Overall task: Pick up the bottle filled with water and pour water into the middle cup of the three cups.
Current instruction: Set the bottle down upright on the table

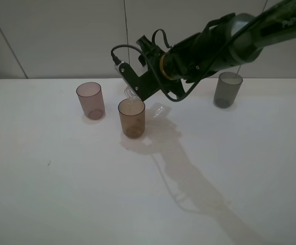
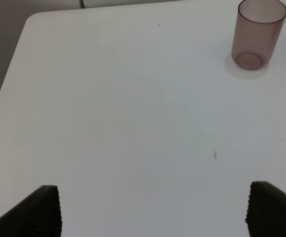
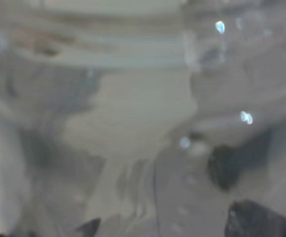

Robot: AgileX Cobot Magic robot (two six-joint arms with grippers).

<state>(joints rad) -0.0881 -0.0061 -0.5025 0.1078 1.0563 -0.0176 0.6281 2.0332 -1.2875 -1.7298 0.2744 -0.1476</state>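
Three cups stand on the bench (image 1: 61, 178): mauve cup (image 1: 90, 100) left, grey cup (image 1: 227, 89) upper right. Right gripper (image 1: 137, 88) grips the tilted bottle (image 1: 130, 93) above the mid-frame middle cup (image 1: 132, 118); left gripper (image 2: 152, 212) gapes wide, empty.

Cups: three in total, same shape. One pinkish-mauve cup (image 1: 90, 100), one amber-brown middle cup (image 1: 132, 118), one dark grey cup (image 1: 227, 89). Bottles: one, the clear bottle (image 1: 130, 93). Tables: one, the white table (image 1: 61, 194). Arms in the high view: one, the black arm (image 1: 214, 48). Fingers (image 2: 41, 212) shown of the left gripper (image 2: 152, 210): two.
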